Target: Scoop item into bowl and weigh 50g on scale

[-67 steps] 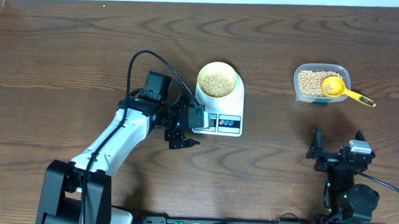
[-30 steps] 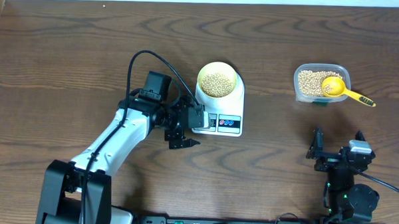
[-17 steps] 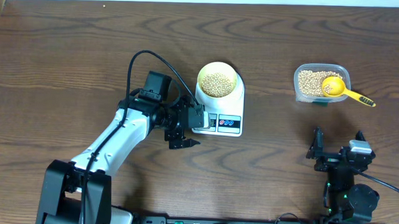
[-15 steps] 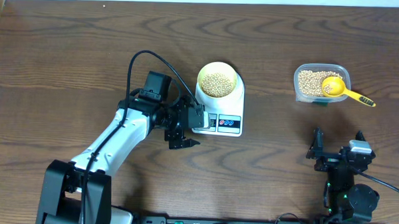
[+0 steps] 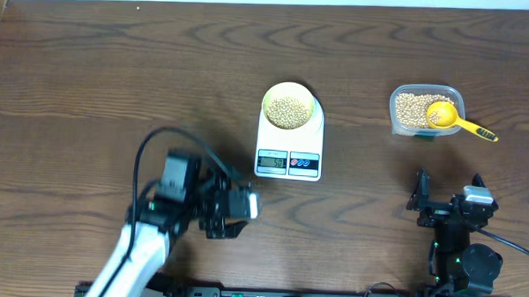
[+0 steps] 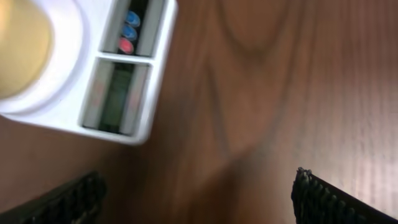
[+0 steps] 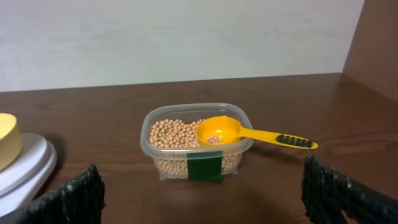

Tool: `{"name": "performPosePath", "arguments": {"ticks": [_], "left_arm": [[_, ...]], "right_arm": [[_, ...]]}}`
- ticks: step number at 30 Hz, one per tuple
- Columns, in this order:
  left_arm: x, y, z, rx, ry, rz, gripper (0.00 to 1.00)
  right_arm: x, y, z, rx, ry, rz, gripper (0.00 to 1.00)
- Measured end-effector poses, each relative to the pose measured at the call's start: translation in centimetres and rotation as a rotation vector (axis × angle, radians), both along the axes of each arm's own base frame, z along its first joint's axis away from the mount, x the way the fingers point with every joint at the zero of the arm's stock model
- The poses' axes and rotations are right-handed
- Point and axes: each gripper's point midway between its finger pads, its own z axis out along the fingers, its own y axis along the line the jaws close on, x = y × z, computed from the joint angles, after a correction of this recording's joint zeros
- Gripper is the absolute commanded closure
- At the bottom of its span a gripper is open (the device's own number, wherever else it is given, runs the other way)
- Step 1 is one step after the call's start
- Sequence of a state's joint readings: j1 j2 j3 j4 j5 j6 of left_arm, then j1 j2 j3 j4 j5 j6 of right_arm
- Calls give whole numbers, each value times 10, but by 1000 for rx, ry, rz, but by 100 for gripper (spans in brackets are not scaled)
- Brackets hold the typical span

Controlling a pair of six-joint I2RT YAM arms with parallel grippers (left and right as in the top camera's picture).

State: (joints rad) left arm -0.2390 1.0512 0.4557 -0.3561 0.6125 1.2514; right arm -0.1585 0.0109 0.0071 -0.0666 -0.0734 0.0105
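The pale yellow-green bowl [image 5: 289, 106] holds tan beans [image 5: 289, 112] and stands on the white scale [image 5: 290, 148], whose display [image 5: 271, 161] is lit. My left gripper [image 5: 243, 205] is open and empty, low over the table, in front and to the left of the scale. In the left wrist view the scale [image 6: 87, 74] is at the upper left, and the fingers [image 6: 78, 199] stand wide apart, clear of it. My right gripper [image 5: 447, 192] is open and empty, in front of the clear tub [image 7: 196, 149].
The clear tub [image 5: 426, 108] of beans [image 5: 411, 107] stands at the back right. The yellow scoop [image 5: 451, 120] rests in it, its handle sticking out to the right. It also shows in the right wrist view [image 7: 249, 132]. A wall runs behind the table.
My left arm has pulled back from the scale's front left corner toward the table's front left. The scale's display now shows uncovered. The right arm has not moved.
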Motion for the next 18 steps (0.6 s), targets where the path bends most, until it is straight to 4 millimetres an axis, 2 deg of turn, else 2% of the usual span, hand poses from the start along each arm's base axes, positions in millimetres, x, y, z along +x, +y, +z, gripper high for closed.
{"name": "performPosePath", "arguments": {"ticks": [8, 18], "left_arm": [[-15, 8, -23, -25, -203, 18, 2], [-22, 11, -36, -54, -325, 33, 2]], "right_arm": [[0, 0, 0, 0, 0, 0, 1], [0, 0, 0, 0, 0, 0, 1]]}}
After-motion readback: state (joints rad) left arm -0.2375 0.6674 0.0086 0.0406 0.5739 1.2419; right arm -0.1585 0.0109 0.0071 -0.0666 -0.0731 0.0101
